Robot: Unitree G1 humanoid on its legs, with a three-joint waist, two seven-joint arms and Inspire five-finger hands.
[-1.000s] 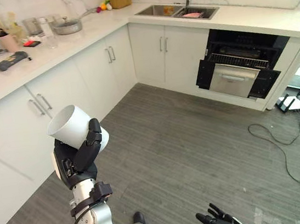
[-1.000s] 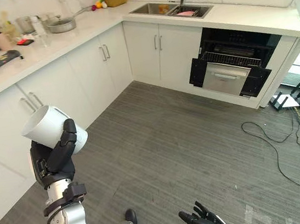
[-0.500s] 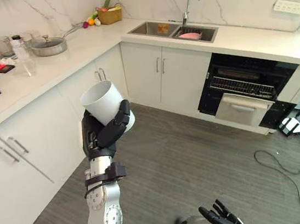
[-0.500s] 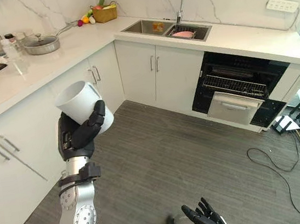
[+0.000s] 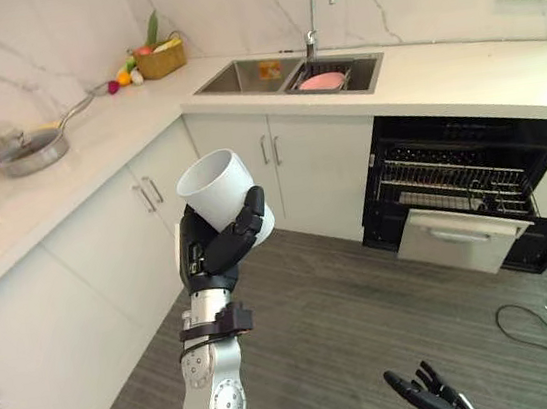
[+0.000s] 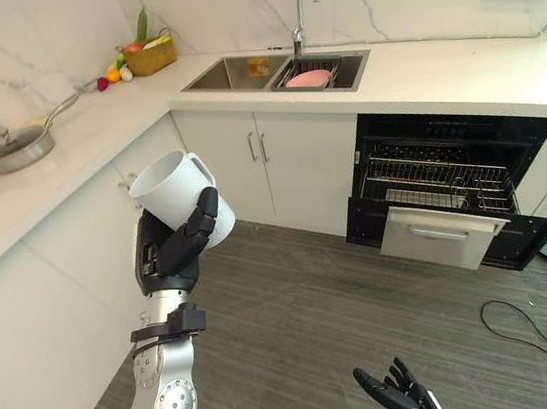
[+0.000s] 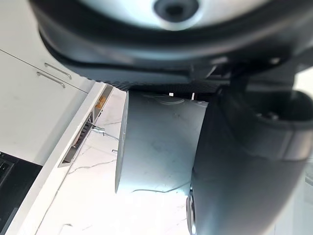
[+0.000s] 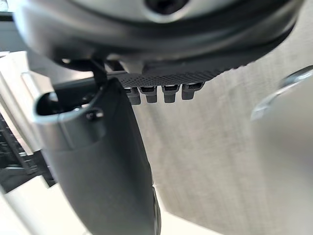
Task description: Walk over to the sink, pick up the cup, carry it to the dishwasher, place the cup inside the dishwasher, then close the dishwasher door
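A: Where is the cup (image 5: 221, 186)?

B: In the left hand (image 5: 215, 258), raised in front of the white cabinets (image 5: 144, 216). The fingers and thumb are curled round its lower wall, so it is clamped, not balanced.

A: How does it lie?

B: Tilted. Its long axis leans, with the open mouth up and toward the robot's left and the base down toward its right, against the palm.

A: And the dishwasher (image 5: 464, 195)?

B: Ahead and to the right of the cup, well apart from it across the grey floor (image 5: 370, 323). It sits under the counter, just right of the sink (image 5: 281, 72). The cavity is open, the rack (image 5: 453, 186) shows, and the door (image 5: 457, 241) hangs out low in front.

A: Which hand is nearer to it?

B: The right hand (image 5: 431, 408) is on that side, but it is low, empty, with its fingers straight and spread. The carrying hand is the farther one, so I judge the cup must travel rightward and down to reach the rack, mouth turned as the rack allows.
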